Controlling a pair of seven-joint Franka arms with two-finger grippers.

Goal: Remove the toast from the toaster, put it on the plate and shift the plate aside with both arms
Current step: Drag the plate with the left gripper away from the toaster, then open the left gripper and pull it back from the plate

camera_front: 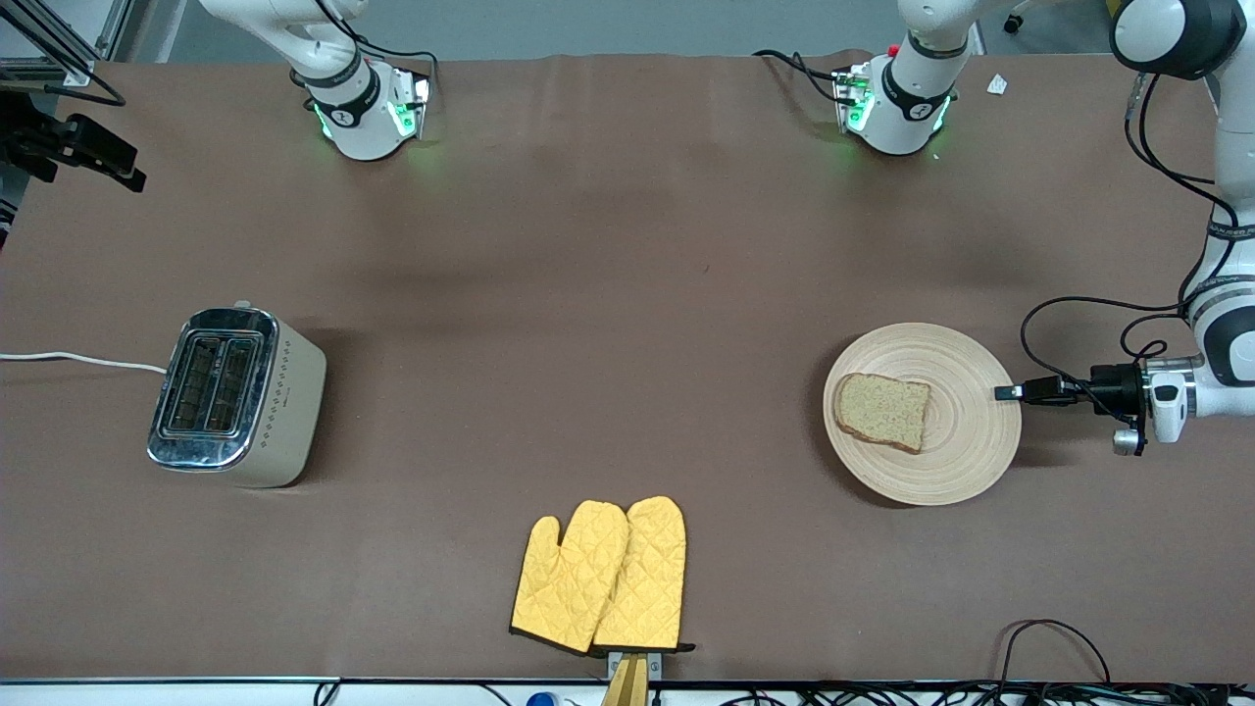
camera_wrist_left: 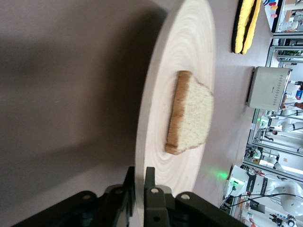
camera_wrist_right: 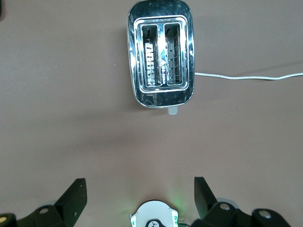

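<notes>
1. Yellow quilted oven mitts (camera_front: 600, 577) are lying nearest the camera.
2. Toaster (camera_front: 235, 395) is standing empty at my right arm's end; my right gripper (camera_wrist_right: 140, 197) is hanging spread wide high up beyond it.
3. Wooden plate (camera_front: 956, 461) is sitting toward my left arm's end: stiff, light, probably slippery, best gripped at its thin rim.
4. My left gripper (camera_front: 1006, 392) is pinching that rim.
5. Toast (camera_front: 881, 411) is resting loose on the plate; I'm judging it apt to slide.

Brown table (camera_front: 627, 294) carries toaster (camera_front: 235, 397), plate (camera_front: 966, 451) and yellow oven mitts (camera_front: 603, 579).
</notes>
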